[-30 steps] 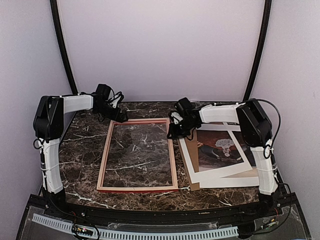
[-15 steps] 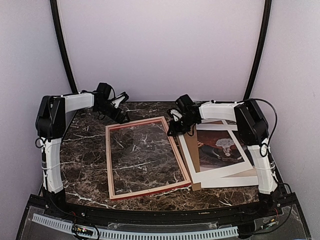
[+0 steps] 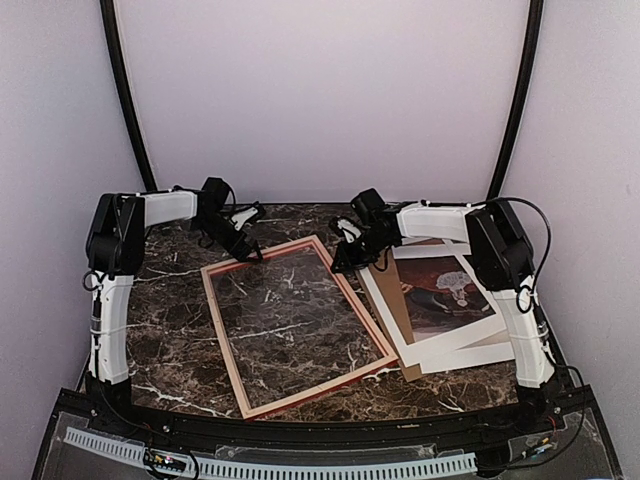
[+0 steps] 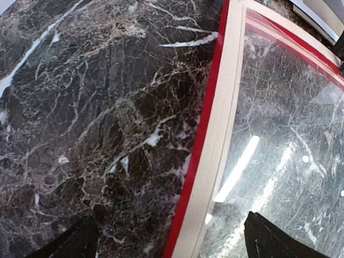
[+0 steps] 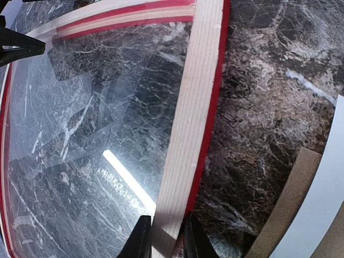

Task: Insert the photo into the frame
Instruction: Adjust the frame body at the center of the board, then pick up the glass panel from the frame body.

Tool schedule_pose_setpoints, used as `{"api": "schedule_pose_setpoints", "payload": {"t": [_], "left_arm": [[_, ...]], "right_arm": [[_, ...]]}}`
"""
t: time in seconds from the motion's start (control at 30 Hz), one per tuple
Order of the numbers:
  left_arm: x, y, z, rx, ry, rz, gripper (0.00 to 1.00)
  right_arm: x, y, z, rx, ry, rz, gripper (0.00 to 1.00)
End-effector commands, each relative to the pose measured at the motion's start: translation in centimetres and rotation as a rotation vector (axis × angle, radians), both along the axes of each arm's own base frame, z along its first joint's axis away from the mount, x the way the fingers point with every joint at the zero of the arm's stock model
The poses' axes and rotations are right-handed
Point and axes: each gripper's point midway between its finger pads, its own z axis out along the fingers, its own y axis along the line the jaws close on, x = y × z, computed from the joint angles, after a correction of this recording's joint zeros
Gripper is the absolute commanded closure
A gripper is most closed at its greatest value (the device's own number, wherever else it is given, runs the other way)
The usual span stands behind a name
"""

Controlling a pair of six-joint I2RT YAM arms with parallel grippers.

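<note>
Right tool pinches the frame — pale back up.

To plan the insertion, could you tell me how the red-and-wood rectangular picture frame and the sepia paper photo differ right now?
The thin red frame lies pale wooden back up, askew on the marble table; the sepia photo lies picture up on the right. The right gripper pinches the frame's rail; no gripper holds the photo. The frame shows marble through its opening; the photo is opaque. Both are flat rectangles.
</note>
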Motion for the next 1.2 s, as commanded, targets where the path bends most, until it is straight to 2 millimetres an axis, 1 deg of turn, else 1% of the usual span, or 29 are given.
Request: {"api": "schedule_pose_setpoints", "payload": {"t": [0.0, 0.13, 0.2, 0.27, 0.33, 0.43, 0.47, 0.6, 0.73, 1.03, 1.17], "left_arm": [[-1.5, -0.6, -0.6, -0.025, 0.079, -0.066, 0.04], [-1.8, -0.8, -0.9, -0.044, 0.104, -0.068, 0.09], [-2.1, -0.9, -1.0, -0.049, 0.114, -0.071, 0.15], [-2.2, -0.9, -1.1, -0.05, 0.121, -0.071, 0.21], [-2.2, -0.8, -1.3, -0.041, 0.122, -0.068, 0.29], [-1.9, -0.2, -1.6, -0.009, 0.115, -0.054, 0.38], [-1.8, -0.1, -1.5, -0.008, 0.111, -0.052, 0.43], [-1.2, 0.0, -0.7, -0.048, 0.103, -0.039, 0.54], [-0.7, 0.1, 0.0, -0.083, 0.101, -0.027, 0.6], [-0.2, 0.8, 0.0, -0.088, 0.097, -0.011, 0.73], [0.6, 1.5, 0.3, -0.097, 0.082, 0.018, 0.8]], "right_arm": [[-0.6, 0.2, -0.9, -0.005, 0.026, 0.045, 0.92], [-0.5, 0.3, -0.8, -0.004, 0.021, 0.04, 0.91], [-0.4, 0.1, -0.8, -0.008, 0.017, 0.038, 0.91], [-0.4, 0.1, -0.8, -0.009, 0.013, 0.036, 0.91], [-0.5, 0.1, -0.8, -0.008, 0.011, 0.035, 0.91], [-0.5, 0.0, -0.9, -0.005, 0.009, 0.035, 0.91], [-0.5, 0.0, -0.9, -0.005, 0.009, 0.034, 0.91], [-0.7, -0.1, -1.2, -0.009, 0.012, 0.033, 0.91], [-0.8, -0.4, -1.4, -0.021, 0.01, 0.032, 0.91], [-0.8, -0.4, -1.4, -0.021, 0.007, 0.033, 0.91], [-0.9, -0.5, -1.7, -0.025, 0.012, 0.03, 0.91]]}}
